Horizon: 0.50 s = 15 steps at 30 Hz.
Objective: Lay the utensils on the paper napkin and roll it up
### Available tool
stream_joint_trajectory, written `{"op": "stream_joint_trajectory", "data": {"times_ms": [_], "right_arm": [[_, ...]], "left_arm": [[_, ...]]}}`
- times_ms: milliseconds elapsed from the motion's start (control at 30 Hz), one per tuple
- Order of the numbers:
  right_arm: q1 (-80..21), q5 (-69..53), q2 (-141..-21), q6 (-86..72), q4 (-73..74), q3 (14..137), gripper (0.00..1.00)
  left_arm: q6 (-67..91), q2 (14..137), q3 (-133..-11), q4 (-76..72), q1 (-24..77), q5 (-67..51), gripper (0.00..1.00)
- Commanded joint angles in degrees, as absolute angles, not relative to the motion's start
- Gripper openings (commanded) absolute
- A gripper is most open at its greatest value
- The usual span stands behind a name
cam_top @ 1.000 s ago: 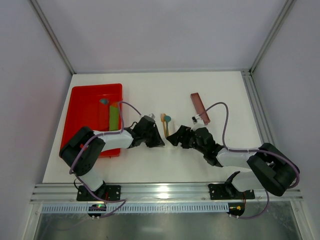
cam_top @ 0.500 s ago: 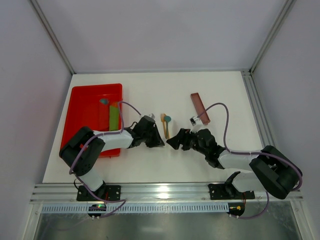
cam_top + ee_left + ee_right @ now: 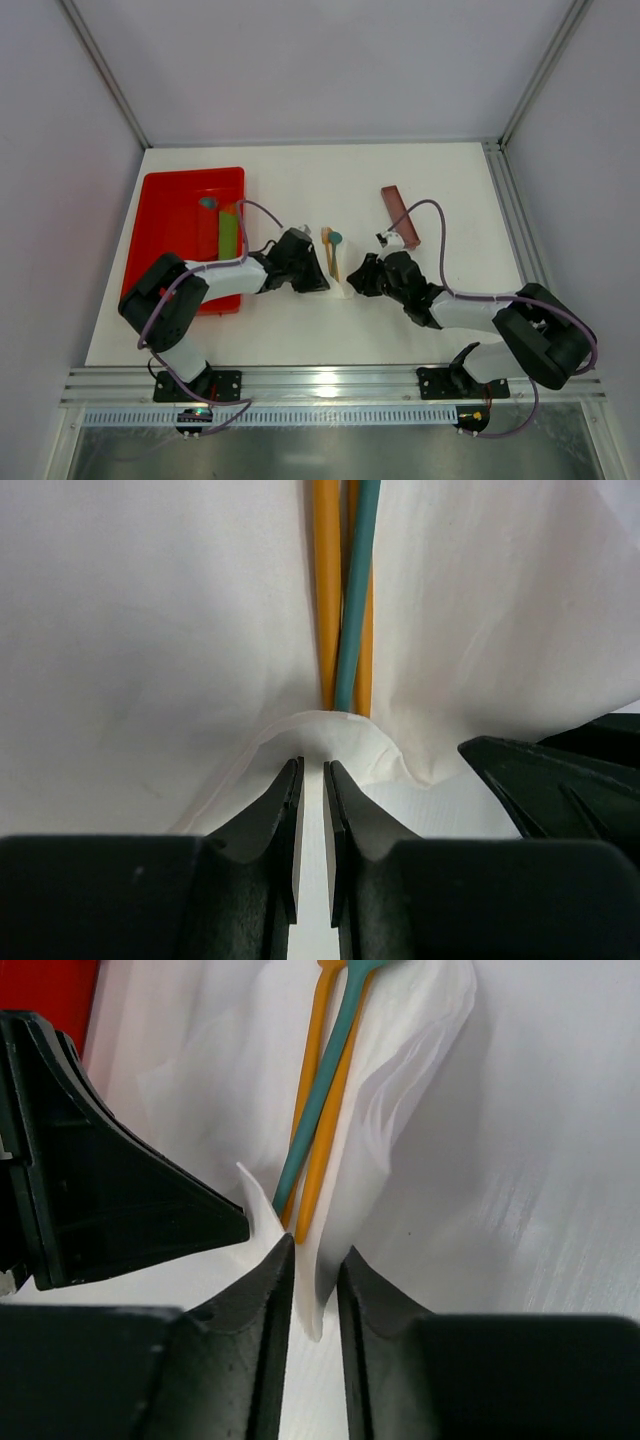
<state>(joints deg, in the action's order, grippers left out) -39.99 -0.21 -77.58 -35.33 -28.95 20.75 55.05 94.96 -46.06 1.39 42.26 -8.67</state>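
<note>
The utensils (image 3: 330,248), two thin orange sticks and a teal one, lie side by side on the paper napkin (image 3: 343,286). In the left wrist view the orange (image 3: 327,590) and teal (image 3: 357,590) handles run away from me over the napkin (image 3: 150,630), whose near edge arches over their ends. My left gripper (image 3: 320,279) (image 3: 312,770) pinches that edge, its jaws nearly together. From the right, my right gripper (image 3: 357,279) (image 3: 317,1256) is shut on a lifted fold of the napkin (image 3: 400,1090) beside the stick ends (image 3: 318,1160).
A red tray (image 3: 170,200) at the left holds a green strip (image 3: 229,235) and a small teal piece (image 3: 208,203). A flat reddish-brown bar (image 3: 398,215) lies behind the right arm. The two grippers nearly touch; the left one's finger (image 3: 100,1190) fills the right wrist view's left side.
My right gripper has slid left to the napkin and closed from wide open onto its edge, lifting the paper. The left gripper has kept its place and its grip.
</note>
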Motion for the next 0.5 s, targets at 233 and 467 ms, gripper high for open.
{"op": "stream_joint_trajectory", "data": {"times_ms": [233, 467], "right_arm": [[-40.2, 1.2, -78.2, -33.6, -29.3, 24.5, 0.04], [-40.4, -1.5, -80.2, -35.1, -30.2, 26.4, 0.04]], "left_arm": [[53.7, 95.5, -49.4, 1.9, 42.5, -8.0, 0.18], [53.9, 96.8, -49.3, 1.3, 42.5, -7.6, 0.17]]}}
